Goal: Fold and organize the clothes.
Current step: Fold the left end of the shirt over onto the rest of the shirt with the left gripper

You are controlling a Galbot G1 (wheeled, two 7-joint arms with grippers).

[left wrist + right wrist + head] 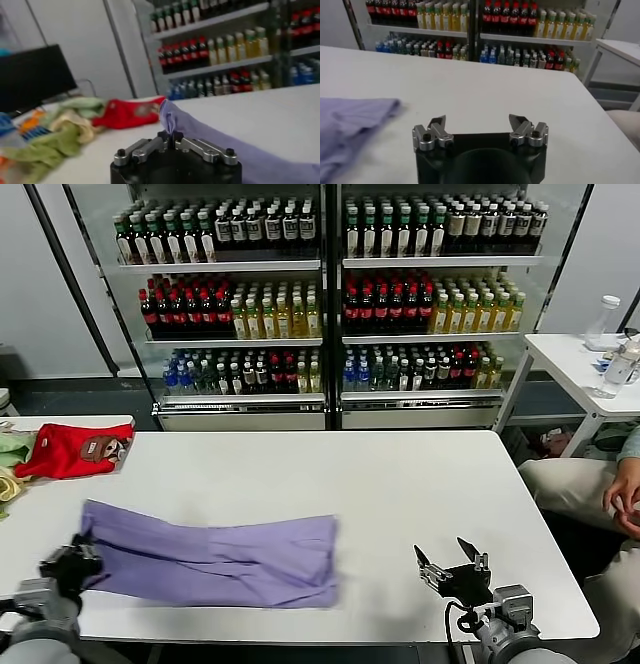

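Observation:
The lavender T-shirt [215, 559] lies folded into a long band across the front left of the white table [400, 504]; no print shows. My left gripper [82, 559] sits at the shirt's left end, shut on its edge. In the left wrist view the jaws [170, 137] pinch a fold of the lavender T-shirt [200, 130], which trails away from them. My right gripper [450, 562] stands open above bare table near the front right, apart from the shirt's right end. The right wrist view shows its fingers [479, 125] spread wide with nothing between them, and the lavender T-shirt [350, 120] off to one side.
A red garment [75, 449] and pale green cloth [12, 449] lie at the table's back left. Drink coolers [330, 294] stand behind the table. A small white side table [585, 369] with bottles is at the right, and a seated person [590, 494] is by the table's right edge.

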